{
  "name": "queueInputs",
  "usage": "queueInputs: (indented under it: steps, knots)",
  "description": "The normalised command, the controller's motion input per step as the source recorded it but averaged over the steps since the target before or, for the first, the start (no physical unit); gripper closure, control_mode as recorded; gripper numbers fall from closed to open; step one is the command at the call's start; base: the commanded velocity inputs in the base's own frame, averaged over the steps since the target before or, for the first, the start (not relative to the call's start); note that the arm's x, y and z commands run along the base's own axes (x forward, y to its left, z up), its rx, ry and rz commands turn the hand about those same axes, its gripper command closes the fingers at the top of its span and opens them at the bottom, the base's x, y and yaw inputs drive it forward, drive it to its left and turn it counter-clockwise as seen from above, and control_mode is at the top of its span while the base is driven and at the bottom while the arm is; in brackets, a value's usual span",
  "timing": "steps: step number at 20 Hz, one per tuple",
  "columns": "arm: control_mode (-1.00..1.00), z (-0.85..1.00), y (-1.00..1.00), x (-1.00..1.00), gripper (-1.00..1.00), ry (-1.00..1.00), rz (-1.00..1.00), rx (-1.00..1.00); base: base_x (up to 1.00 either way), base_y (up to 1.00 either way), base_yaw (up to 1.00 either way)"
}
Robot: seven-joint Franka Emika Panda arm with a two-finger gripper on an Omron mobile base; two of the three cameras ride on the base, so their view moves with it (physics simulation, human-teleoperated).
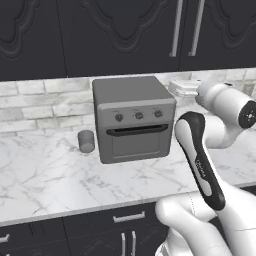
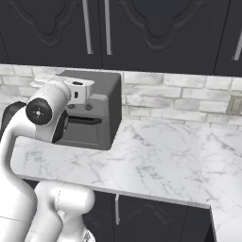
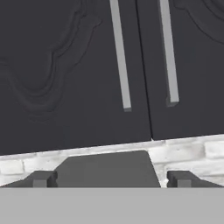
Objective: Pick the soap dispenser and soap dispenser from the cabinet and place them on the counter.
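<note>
Soap bottles must sit behind the shut cabinet (image 3: 87, 74) doors (nothing of them shows), above and ahead of the tool (image 3: 111, 180), its jaws spread wide and empty, facing the upright bar handles (image 3: 120, 54) over the bench (image 1: 45, 175).

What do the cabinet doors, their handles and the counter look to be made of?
Cabinet: matte black, likely painted wood, with embossed ornate panels. Handles: brushed metal by the look, plain silver-grey bars. Counter: polished white marble or a marble-look slab, with grey veins.
</note>
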Motion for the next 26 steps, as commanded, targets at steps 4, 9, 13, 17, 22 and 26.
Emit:
queueInputs:
  steps: [4, 9, 13, 17, 22, 26]
  knots:
    - [-1.0, 0.51, 0.0, -0.01, -1.0, -0.26, -0.05, 0.02, 0.0, 0.0, 0.0]
    - [-1.0, 0.33, 0.0, 0.0, -1.0, -0.16, -0.02, 0.01, 0.0, 0.0, 0.0]
    - [-1.0, 0.01, 0.0, 0.0, -1.0, -0.01, 0.0, 0.0, 0.0, 0.0, 0.0]
    - [-1.0, 0.03, -0.01, 0.0, -1.0, 0.0, 0.0, 0.0, 0.0, 0.0, 0.0]
    - [-1.0, 0.35, -0.04, 0.03, -1.0, -0.04, 0.0, 0.03, 0.0, 0.0, 0.0]
    - [-1.0, 0.39, 0.0, 0.05, -1.0, -0.05, 0.0, 0.02, 0.0, 0.0, 0.0]
